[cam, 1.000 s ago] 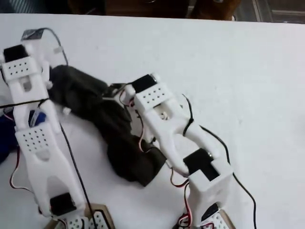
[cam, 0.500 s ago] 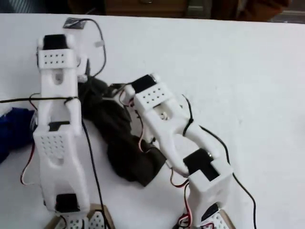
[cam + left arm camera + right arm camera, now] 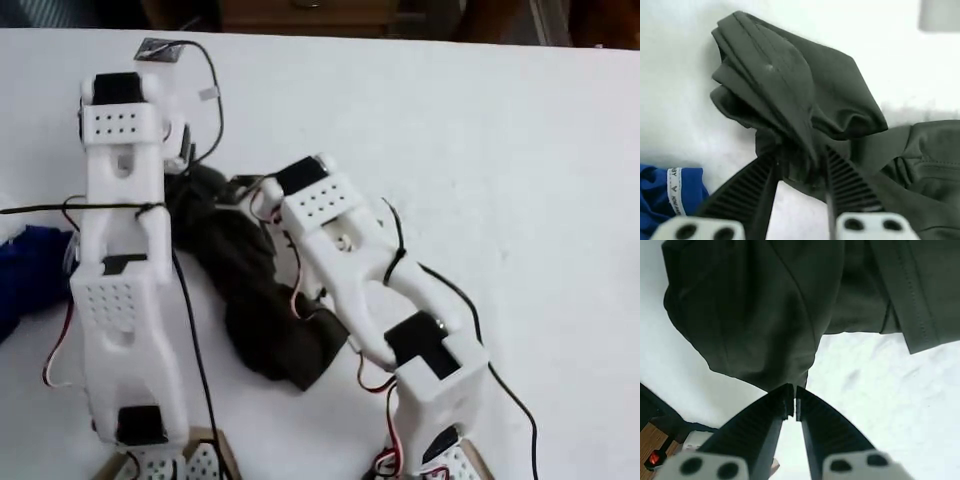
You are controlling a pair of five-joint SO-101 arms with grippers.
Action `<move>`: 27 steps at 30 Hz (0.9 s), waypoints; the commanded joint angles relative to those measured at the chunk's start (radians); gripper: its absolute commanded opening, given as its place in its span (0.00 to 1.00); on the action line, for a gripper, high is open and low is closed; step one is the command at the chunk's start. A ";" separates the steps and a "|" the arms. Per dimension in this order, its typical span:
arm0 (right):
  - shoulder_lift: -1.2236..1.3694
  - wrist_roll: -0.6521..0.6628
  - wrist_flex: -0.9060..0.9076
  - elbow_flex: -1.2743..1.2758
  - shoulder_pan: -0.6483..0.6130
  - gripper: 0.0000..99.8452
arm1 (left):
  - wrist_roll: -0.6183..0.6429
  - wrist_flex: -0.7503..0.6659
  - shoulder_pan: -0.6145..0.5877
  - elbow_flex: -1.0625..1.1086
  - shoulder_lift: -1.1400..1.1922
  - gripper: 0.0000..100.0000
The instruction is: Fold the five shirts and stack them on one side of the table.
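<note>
Bunched olive shirt (image 3: 790,85) on the white surface (image 3: 480,130)
Left tool (image 3: 800,160) clamps a fold of it; right tool (image 3: 792,402) sits pressed together at its edge.

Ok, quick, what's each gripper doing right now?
Left gripper: shut on the dark shirt.
Right gripper: shut at the dark shirt's edge; whether it pinches cloth cannot be told.

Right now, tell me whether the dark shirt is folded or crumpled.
Crumpled. The dark shirt lies in a twisted, lumpy ridge on the table, and the left gripper pinches a gathered bunch of it.
</note>
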 commanded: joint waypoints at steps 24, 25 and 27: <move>-0.056 -0.005 0.004 -0.035 0.010 0.02 | 0.000 -0.098 0.051 -0.041 -0.066 0.15; -0.058 -0.005 0.004 -0.035 0.010 0.02 | 0.000 -0.100 0.041 -0.035 -0.066 0.15; -0.053 -0.005 0.004 -0.035 0.010 0.02 | 0.000 -0.100 0.037 -0.030 -0.066 0.15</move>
